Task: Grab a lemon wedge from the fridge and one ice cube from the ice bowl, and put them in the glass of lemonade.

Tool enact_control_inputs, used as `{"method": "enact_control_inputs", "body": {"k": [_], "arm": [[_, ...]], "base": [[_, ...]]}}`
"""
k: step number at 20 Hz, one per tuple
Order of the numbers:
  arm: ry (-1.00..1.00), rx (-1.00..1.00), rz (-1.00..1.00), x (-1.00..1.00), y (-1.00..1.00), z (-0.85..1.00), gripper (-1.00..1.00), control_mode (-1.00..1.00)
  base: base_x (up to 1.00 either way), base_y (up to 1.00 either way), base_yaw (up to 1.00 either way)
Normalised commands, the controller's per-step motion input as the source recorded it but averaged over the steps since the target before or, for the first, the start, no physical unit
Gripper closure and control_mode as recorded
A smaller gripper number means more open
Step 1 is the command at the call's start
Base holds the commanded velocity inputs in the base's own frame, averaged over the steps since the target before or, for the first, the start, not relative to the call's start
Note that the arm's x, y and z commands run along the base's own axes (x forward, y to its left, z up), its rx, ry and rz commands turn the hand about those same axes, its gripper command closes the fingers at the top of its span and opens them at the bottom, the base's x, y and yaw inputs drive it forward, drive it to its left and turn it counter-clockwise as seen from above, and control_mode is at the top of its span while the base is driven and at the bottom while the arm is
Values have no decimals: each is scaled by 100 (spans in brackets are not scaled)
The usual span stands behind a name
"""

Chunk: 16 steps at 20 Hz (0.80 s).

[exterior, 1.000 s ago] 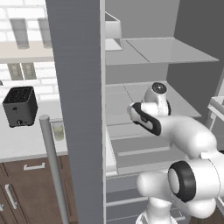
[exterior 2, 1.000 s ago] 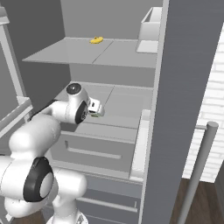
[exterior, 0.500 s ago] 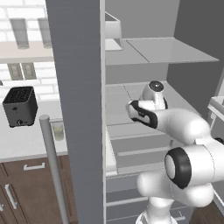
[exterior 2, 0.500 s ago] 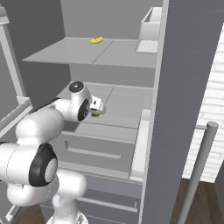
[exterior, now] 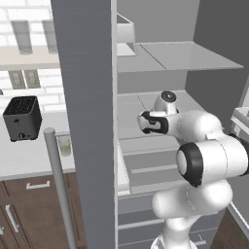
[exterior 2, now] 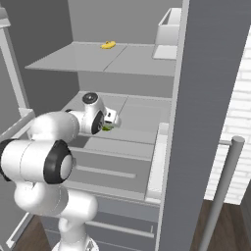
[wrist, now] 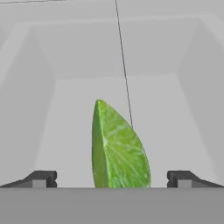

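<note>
Reaching into the tall grey fridge (exterior 2: 206, 98), the hand (wrist: 112, 179) stands wide, its dark fingertips (wrist: 40, 178) flanking the yellowish-green lemon wedge (wrist: 117, 148) without touching.

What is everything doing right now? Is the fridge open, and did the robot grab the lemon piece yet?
fridge: door open, shelves showing.
lemon wedge: lying on a fridge shelf, between the tool's fingertips, not gripped.
tool: open wide, either side of the wedge.
glass of lemonade: upright on the counter, holding pale liquid.
banana: lying on the upper shelf.
toaster: standing on the counter.
</note>
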Motion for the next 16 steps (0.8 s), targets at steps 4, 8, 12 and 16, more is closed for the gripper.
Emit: {"method": "enact_control_inputs", "body": {"k": [4, 8, 12, 16], "arm": [[0, 0, 0, 4, 0, -37, -100, -100], [0, 0, 0, 19, 0, -31, -100, -100], [0, 0, 1, 20, 0, -45, 100, -100], [-10, -1, 0, 20, 0, -31, 100, -100]], "base": [[0, 0, 0], [0, 0, 0], [0, 0, 0], [0, 0, 0]]}}
